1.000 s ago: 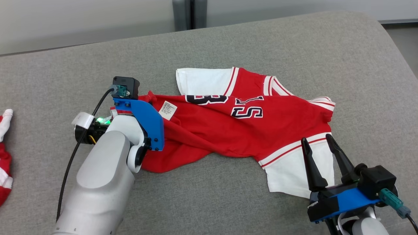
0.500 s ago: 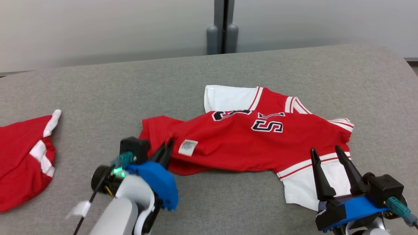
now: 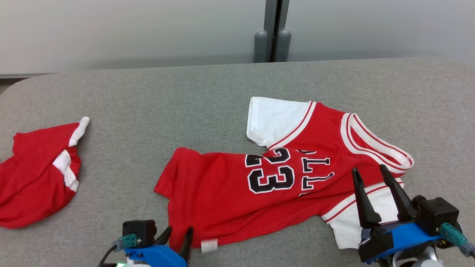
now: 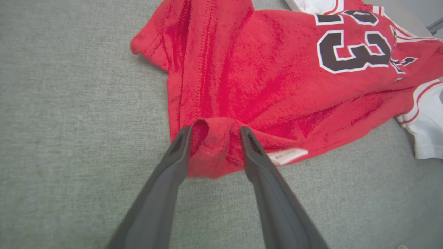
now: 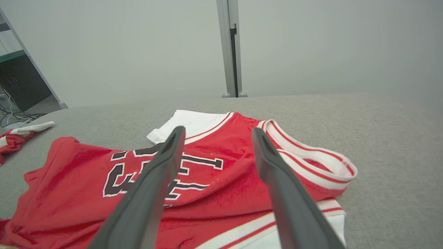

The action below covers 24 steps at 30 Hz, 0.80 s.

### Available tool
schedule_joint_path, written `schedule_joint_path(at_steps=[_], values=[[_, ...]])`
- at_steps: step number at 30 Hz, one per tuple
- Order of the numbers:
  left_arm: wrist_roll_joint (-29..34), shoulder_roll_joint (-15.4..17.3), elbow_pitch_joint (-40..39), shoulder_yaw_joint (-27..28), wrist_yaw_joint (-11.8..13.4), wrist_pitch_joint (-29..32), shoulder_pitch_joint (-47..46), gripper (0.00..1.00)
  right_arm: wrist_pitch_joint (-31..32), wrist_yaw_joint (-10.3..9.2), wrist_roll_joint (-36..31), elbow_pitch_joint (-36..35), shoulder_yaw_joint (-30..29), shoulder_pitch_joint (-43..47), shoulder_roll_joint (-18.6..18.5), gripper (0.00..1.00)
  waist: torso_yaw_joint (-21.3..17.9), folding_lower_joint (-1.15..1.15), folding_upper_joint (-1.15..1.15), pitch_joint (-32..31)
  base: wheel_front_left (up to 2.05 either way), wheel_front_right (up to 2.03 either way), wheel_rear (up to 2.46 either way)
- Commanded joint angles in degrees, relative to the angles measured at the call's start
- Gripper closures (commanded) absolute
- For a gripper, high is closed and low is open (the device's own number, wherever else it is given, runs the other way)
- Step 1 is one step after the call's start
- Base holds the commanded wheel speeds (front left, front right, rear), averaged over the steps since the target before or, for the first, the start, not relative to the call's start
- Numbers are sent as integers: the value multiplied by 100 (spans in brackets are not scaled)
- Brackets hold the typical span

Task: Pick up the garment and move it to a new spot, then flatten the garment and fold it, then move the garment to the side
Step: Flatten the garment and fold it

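Note:
The garment (image 3: pixel 241 193) is a red jersey with white sleeves and a black 23. It lies spread face up on the grey padded table (image 3: pixel 156 104). My left gripper (image 3: pixel 180 230) is at the jersey's near left hem corner, low in the head view. In the left wrist view its fingers (image 4: pixel 215 129) stand apart with a bunched fold of red hem (image 4: pixel 213 152) between them, next to a white label (image 4: pixel 287 156). My right gripper (image 3: pixel 368 170) hovers open over the near white sleeve (image 3: pixel 347 226), holding nothing. Between its fingers (image 5: pixel 218 129) I see the jersey (image 5: pixel 214 162).
A second red and white garment (image 3: pixel 37 178) lies crumpled at the table's left edge, and the right wrist view catches it too (image 5: pixel 17 138). A grey post (image 3: pixel 272 33) stands against the wall behind the table. Bare grey surface lies between the two garments.
My left gripper pulled the jersey's hem toward me, which unfolded the jersey so the 23 faces up, and its jaws then parted. The head camera tilted up. The right gripper stayed put.

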Motion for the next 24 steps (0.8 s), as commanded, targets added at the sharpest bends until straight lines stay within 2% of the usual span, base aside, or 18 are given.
schedule_joint_path(at_steps=[1, 7, 11, 14, 17, 24], values=[[-42, 20, -81, 70, 57, 41, 80, 0, 13, 1, 38, -18, 7, -7, -5, 0, -6, 1, 1, -5, 0, 0, 0], [-78, 269, -619, 279, 287, 402, 83, 0, -27, 1, 80, 28, 18, -4, -5, 0, -73, 1, 1, -22, 0, 0, 0], [31, 395, -651, 342, 257, 451, -297, 0, -57, 1, 118, 52, 68, -69, -5, 0, -172, 1, 1, 18, 0, 0, 0], [254, 485, -259, 295, 281, 483, -677, 0, -80, 1, 133, 68, 91, -99, -5, 0, -255, 1, 1, 61, 0, 0, 0], [290, 381, 239, 224, 225, 461, -1079, 0, -86, 1, 145, 80, 145, -158, -5, 0, -378, 1, 1, 125, 0, 0, 0], [449, 428, 1184, 173, 154, 463, -1727, 0, -125, 1, 190, 98, 219, -231, -4, 0, -640, 1, 1, 305, 0, 0, 0]])
